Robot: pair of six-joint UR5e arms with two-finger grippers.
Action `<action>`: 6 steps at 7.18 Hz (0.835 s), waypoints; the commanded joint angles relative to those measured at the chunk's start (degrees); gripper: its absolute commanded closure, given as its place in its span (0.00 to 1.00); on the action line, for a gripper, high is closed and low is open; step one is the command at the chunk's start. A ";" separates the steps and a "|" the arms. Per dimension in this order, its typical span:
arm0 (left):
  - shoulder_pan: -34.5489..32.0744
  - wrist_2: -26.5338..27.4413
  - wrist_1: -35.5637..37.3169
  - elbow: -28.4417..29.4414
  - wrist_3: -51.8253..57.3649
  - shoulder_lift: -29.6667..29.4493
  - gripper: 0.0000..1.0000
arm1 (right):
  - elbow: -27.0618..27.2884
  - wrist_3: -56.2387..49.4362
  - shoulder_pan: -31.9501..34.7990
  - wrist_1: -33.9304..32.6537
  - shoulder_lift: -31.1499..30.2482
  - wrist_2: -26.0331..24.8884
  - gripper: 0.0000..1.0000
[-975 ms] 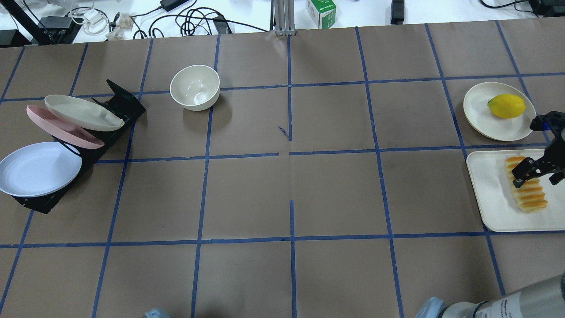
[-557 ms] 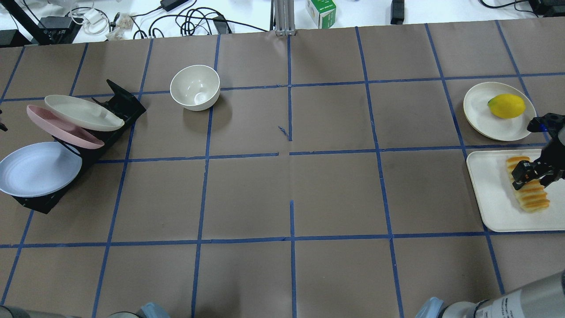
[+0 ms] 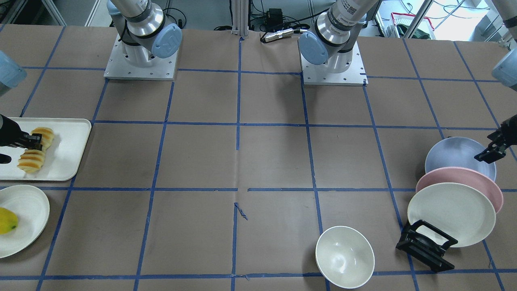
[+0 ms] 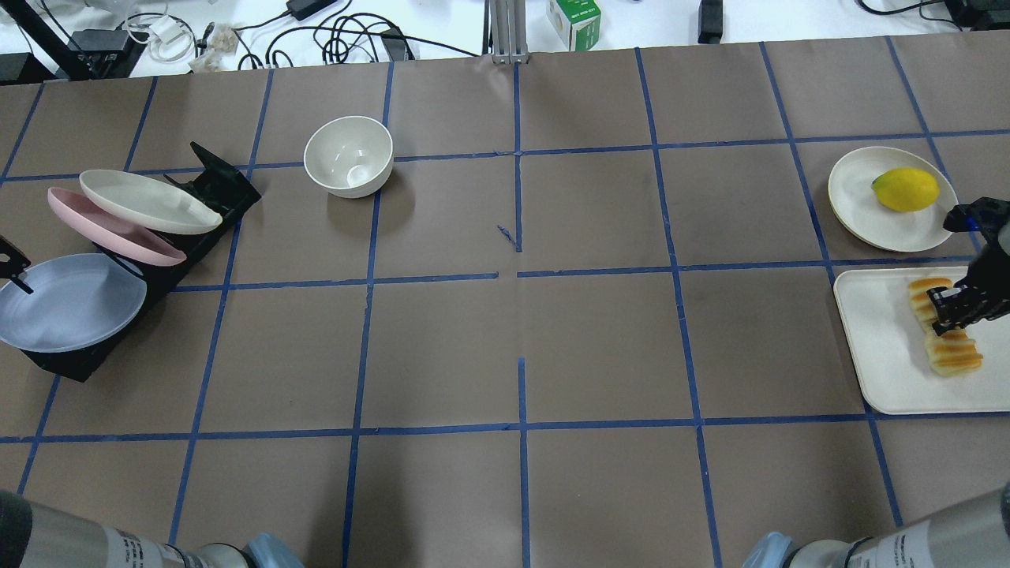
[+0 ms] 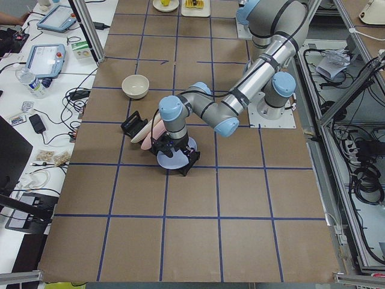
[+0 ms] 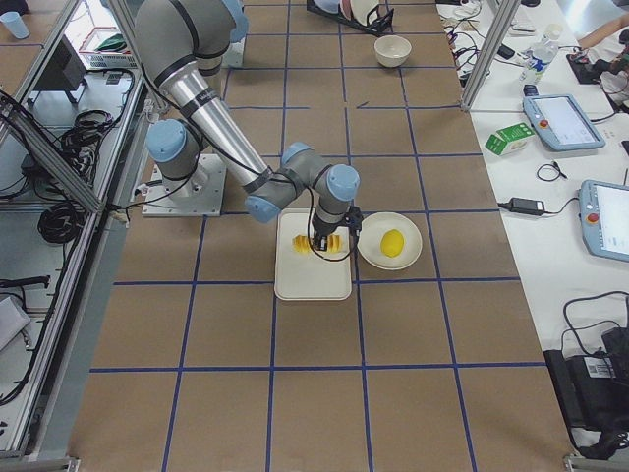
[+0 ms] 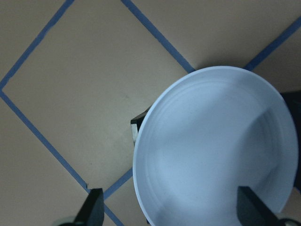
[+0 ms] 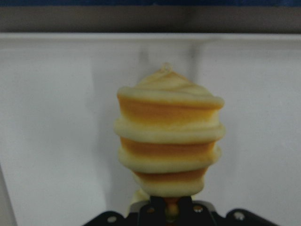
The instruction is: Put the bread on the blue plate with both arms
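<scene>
R pincer tight on bread, L pincer over blue plate

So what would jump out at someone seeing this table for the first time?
Probably the ridged golden-orange bread loaf on the white rectangular tray at the table's right end, pinched across its middle by the right arm's black gripper. At the far left end, the left gripper hangs open over a pale lavender-blue round plate leaning in a black rack beside a pink plate and a cream plate.
</scene>
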 commanded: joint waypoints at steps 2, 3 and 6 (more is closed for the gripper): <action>0.32 3.75 0.39 -0.40 0.20 -1.48 0.61 | -1.70 0.26 0.39 0.77 -0.90 -0.15 0.96; 0.40 3.58 0.47 -0.06 0.37 -1.83 0.85 | -1.70 0.18 0.39 0.68 -0.90 -0.06 0.96; 0.67 3.05 0.39 -0.14 0.64 -1.92 1.00 | -1.70 0.09 0.39 0.77 -0.99 0.38 0.95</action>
